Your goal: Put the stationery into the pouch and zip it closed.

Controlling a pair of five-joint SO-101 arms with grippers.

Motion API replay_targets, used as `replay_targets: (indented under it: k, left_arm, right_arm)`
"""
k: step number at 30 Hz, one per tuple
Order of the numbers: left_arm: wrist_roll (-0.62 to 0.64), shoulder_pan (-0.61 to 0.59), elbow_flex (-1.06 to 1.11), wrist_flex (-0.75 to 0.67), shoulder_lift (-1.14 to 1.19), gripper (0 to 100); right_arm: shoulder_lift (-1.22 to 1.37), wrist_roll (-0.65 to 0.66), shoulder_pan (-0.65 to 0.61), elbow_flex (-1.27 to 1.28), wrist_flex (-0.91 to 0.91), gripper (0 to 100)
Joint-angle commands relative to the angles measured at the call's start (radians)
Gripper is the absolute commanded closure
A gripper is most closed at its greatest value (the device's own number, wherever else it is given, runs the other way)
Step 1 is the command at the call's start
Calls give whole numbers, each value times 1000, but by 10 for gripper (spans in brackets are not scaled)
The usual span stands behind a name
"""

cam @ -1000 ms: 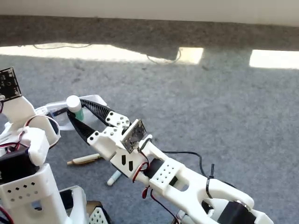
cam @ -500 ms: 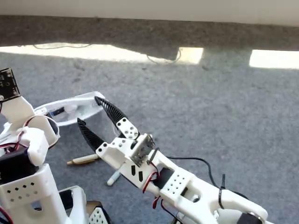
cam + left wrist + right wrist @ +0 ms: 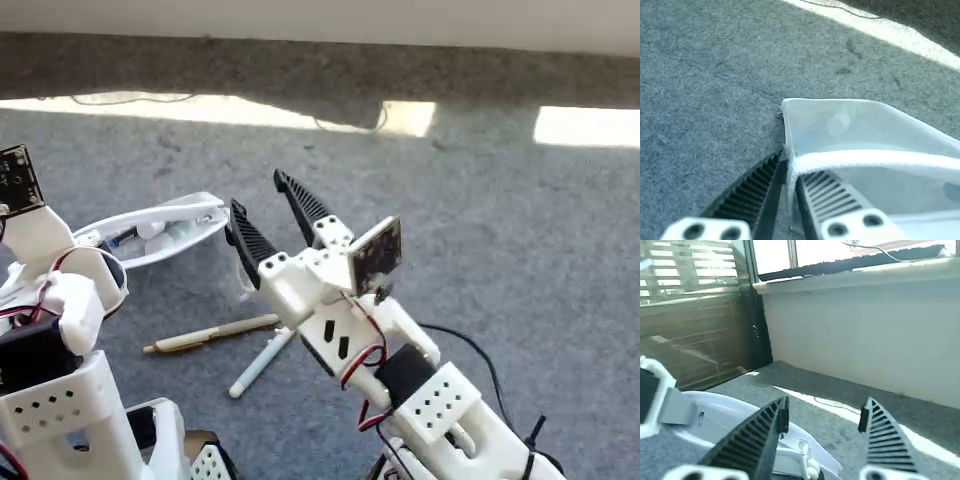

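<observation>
A white mesh pouch [image 3: 160,228] lies open on the grey carpet, with stationery showing inside it. My left gripper [image 3: 790,172] is shut on the pouch's rim [image 3: 850,159], holding that edge up. My right gripper [image 3: 258,196] hangs open and empty just right of the pouch's far end, raised off the floor and tilted upward. In the right wrist view its black fingers [image 3: 767,427] stand wide apart above the pouch [image 3: 745,412]. A tan pen [image 3: 210,335] and a white marker [image 3: 262,360] lie on the carpet below the pouch, beside the right arm.
Grey carpet [image 3: 500,240] stretches free to the right and behind. A wall and a thin cable [image 3: 350,128] run along the back edge. The left arm's white body [image 3: 60,340] fills the near left corner.
One second ago my right gripper held a white-capped green stick over the pouch. It opened, the stick went into the pouch, and the gripper rose and swung right, empty.
</observation>
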Motion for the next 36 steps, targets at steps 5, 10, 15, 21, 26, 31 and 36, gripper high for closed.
replay_targets:
  k: [5, 10, 15, 21, 26, 31, 36]
  left_arm:
    - [0, -111, -8, -11, -22, 993]
    - [0, -148, -10, -11, -22, 993]
    - [0, -153, -10, -11, -22, 993]
    - [0, -153, -8, -11, -22, 993]
    - [0, -153, -7, -11, -22, 993]
    - [0, -148, -7, -11, -22, 993]
    - [-2, -148, -7, -11, -22, 993]
  right_arm:
    - [-38, -51, 53, -291, 463, 786]
    - [-38, -51, 58, -323, 694, 786]
    - [-38, -54, 59, -249, 839, 786]
    - [-36, -57, 91, -154, 877, 786]
    - [39, -126, 85, -137, 944, 786]
    - [260, -235, 70, -262, 1032, 783]
    - [461, -341, 73, -354, 1041, 783]
